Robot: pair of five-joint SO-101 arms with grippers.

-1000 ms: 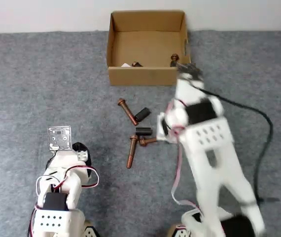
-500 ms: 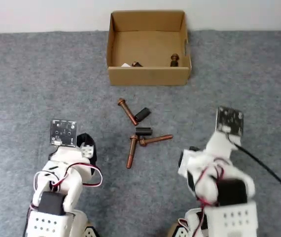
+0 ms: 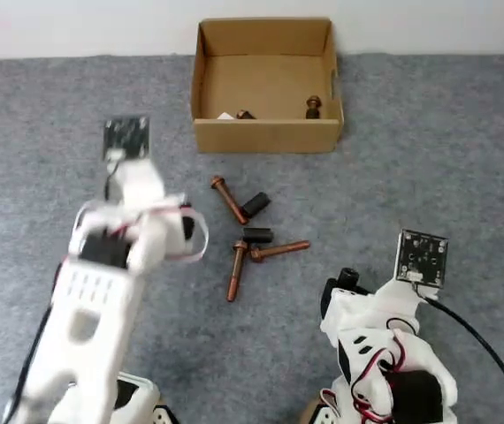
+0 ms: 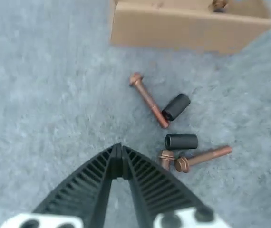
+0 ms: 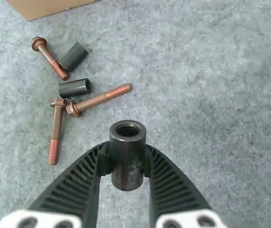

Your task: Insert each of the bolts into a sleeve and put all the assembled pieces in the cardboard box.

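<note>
Three copper bolts lie loose on the grey carpet: one slanted (image 3: 228, 200), one lengthwise (image 3: 236, 272), one crosswise (image 3: 278, 251). Two black sleeves (image 3: 255, 205) (image 3: 257, 236) rest among them. My right gripper (image 5: 127, 156) is shut on a third black sleeve (image 5: 127, 142), held upright with its bore facing the camera, low at the front right (image 3: 345, 281). My left gripper (image 4: 120, 154) is shut and empty, hovering just short of the crossed bolt heads (image 4: 173, 161). The cardboard box (image 3: 265, 137) stands at the back with two assembled pieces (image 3: 313, 107) (image 3: 245, 115) inside.
A small white scrap (image 3: 225, 116) lies in the box by its front wall. The left arm's body (image 3: 102, 265) stretches over the carpet left of the parts. A black cable (image 3: 491, 353) trails from the right arm at the front right.
The right arm has pulled back from the box to the front right. The left arm has lifted and stretched forward toward the loose bolts.
</note>
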